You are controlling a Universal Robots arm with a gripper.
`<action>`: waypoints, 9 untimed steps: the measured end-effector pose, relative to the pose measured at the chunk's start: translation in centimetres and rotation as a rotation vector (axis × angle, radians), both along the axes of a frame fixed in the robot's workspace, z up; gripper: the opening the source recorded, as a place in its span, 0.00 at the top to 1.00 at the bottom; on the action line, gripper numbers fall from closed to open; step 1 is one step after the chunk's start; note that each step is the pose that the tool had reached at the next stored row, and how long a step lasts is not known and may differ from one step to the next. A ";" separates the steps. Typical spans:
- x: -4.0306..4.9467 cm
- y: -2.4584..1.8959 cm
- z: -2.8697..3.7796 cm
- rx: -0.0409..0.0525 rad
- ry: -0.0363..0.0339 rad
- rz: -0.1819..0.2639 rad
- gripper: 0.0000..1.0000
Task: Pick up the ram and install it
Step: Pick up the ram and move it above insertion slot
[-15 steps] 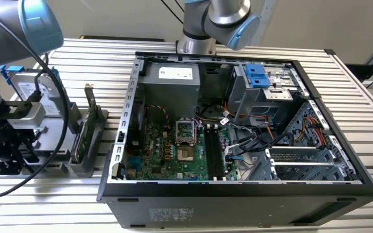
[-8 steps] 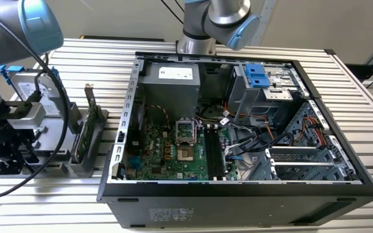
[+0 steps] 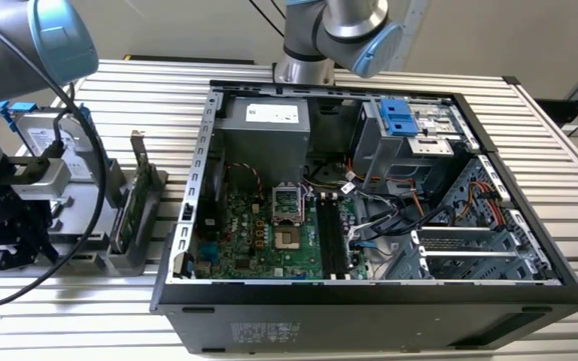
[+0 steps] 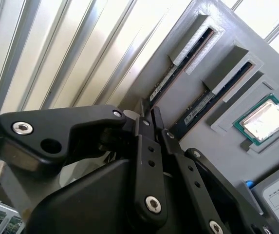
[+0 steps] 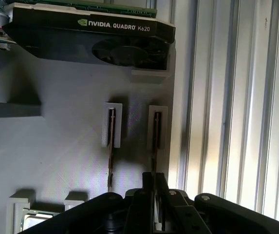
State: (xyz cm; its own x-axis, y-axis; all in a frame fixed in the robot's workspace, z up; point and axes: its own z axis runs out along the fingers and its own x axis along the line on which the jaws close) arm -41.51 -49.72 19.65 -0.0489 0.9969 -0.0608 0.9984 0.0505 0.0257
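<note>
First wrist view puts me right behind the gripper (image 5: 154,176). Its two black fingers (image 5: 148,195) are drawn almost together with the near end of the ram (image 5: 155,136) between them, so I take it as closed on the stick.

The ram stands on edge in a slot of the grey holder (image 5: 56,146), the slot nearest the holder's edge and just beside the slatted table (image 5: 227,97). Nothing suggests it has left that slot. I judge this to be the pick-up step, with the grasp made and the lift not yet done. Freeing the ram calls for a straight pull out of the slot without twisting, since the board is thin.

Just beyond, a second stick (image 5: 111,146) sits in the neighbouring slot, apart from the fingers. Further on, the second wrist view shows a processor (image 4: 263,119) in its pocket, and a black graphics card (image 5: 90,34) stands past the slots.

Farthest, in the exterior view, the open computer case (image 3: 369,301) lies on the table towards the exterior view's right. Its long dark memory slots (image 3: 331,233) look unfilled.
</note>
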 end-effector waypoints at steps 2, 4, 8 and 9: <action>0.00 0.00 -0.02 0.0000 0.0000 0.000 1.00; 0.00 0.00 -0.01 0.0001 -0.0001 0.000 1.00; 0.00 0.00 0.15 -0.0001 0.0000 0.000 1.00; 0.00 0.00 0.21 0.0000 -0.0001 0.000 1.00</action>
State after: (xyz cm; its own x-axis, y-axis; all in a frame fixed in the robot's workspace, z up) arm -41.51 -49.73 19.85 -0.0489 0.9970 -0.0608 0.9984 0.0506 0.0258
